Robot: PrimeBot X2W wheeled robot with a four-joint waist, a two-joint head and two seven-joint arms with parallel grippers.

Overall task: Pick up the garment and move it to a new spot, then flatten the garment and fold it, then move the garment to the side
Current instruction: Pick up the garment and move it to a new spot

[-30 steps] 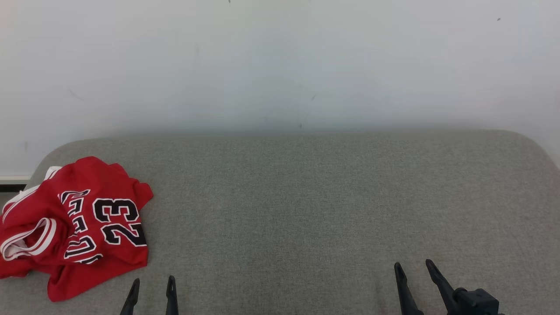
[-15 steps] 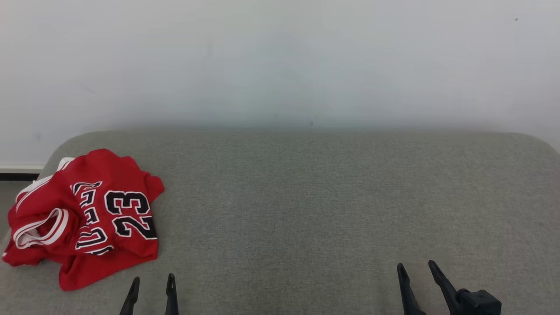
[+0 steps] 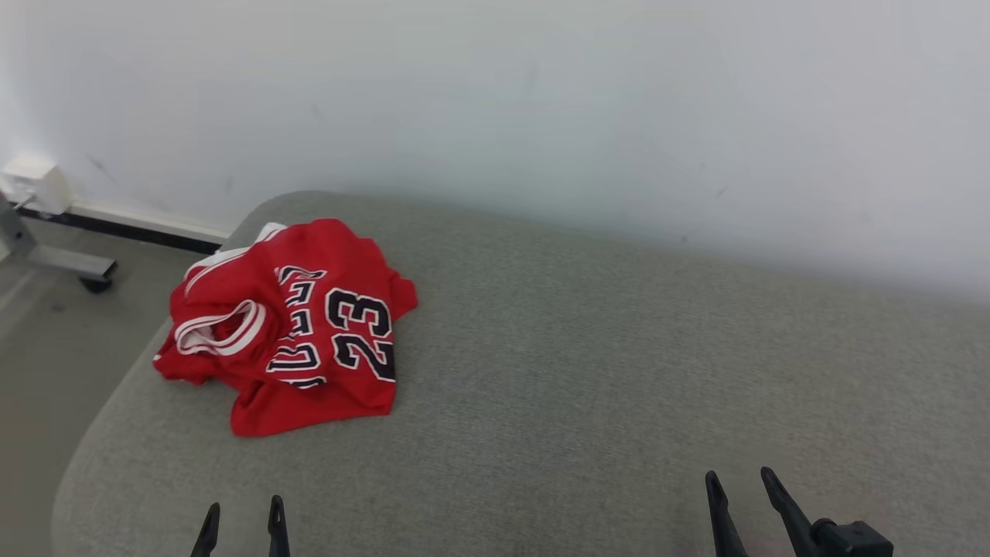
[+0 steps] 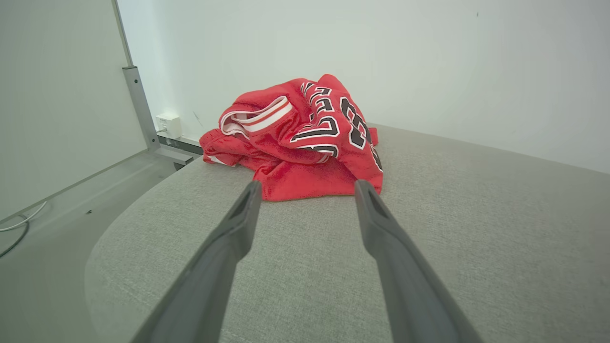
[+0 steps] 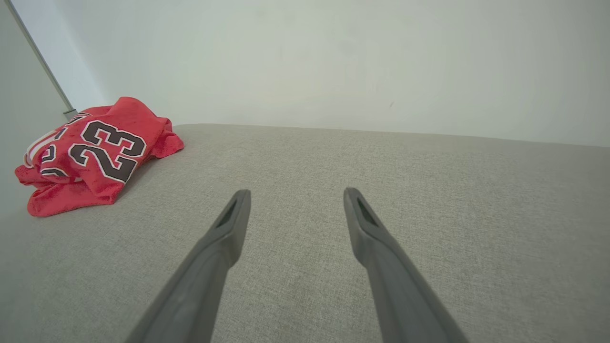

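Observation:
The garment (image 3: pixel 290 325) is a red jersey with white trim and a black "23", crumpled in a heap near the left end of the grey cushioned surface (image 3: pixel 619 371). It also lies ahead in the left wrist view, garment (image 4: pixel 305 138), and at the far left in the right wrist view, garment (image 5: pixel 90 152). My left gripper (image 3: pixel 241 512) is open at the bottom left, short of the garment, its fingers (image 4: pixel 381 238) apart over bare fabric. At the bottom right my right gripper (image 3: pixel 739 481) stands open too, with nothing between its fingers (image 5: pixel 367 238).
A pale wall (image 3: pixel 541 100) runs behind the cushioned surface. Off the left end is the floor (image 3: pixel 39 340), with a wheeled metal leg (image 3: pixel 73 267) and a white wall box (image 3: pixel 35 182). A cable (image 4: pixel 14 231) lies on the floor.
The whole head view has swung to the left, so the camera moved: the garment now sits nearer the middle and the floor shows. The garment and both grippers look unchanged.

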